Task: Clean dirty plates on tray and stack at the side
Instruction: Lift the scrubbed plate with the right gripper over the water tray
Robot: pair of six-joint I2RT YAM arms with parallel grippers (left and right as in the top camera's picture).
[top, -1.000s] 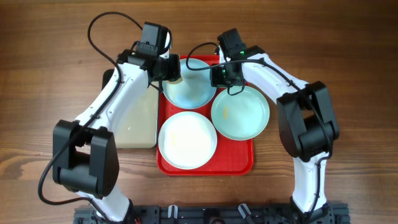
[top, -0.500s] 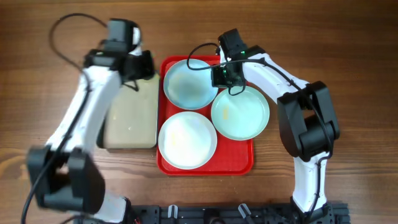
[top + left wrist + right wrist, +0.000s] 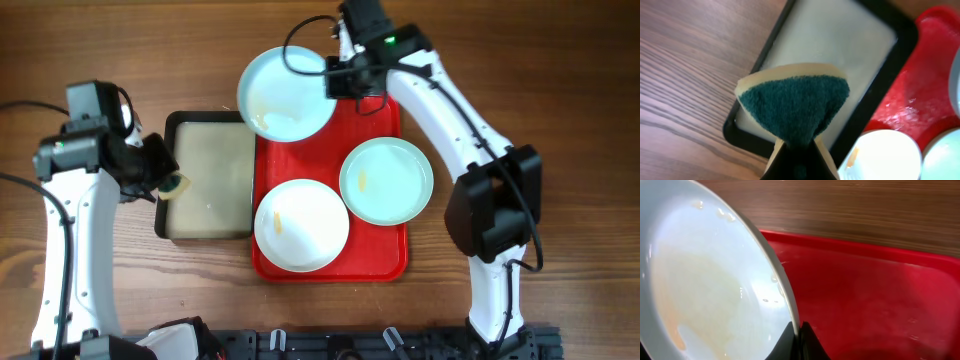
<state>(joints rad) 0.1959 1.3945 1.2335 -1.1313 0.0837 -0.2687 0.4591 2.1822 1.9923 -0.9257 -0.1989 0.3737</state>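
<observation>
My right tool (image 3: 345,83) is pinched shut on the rim of a pale plate (image 3: 285,95). It holds the plate over the far left corner of the red tray (image 3: 385,262), partly out above the desk (image 3: 560,100). My left tool (image 3: 160,183) is clamped on a sponge (image 3: 795,105), well to the left, over the beige tray's (image 3: 215,170) left edge. The white plate (image 3: 300,225) and the aqua plate (image 3: 387,181) lie on the red tray. I judge scrubbing of the first plate is about to begin. Next I must bring the sponge's green face onto its yellowish smear, with the rim held firm.
</observation>
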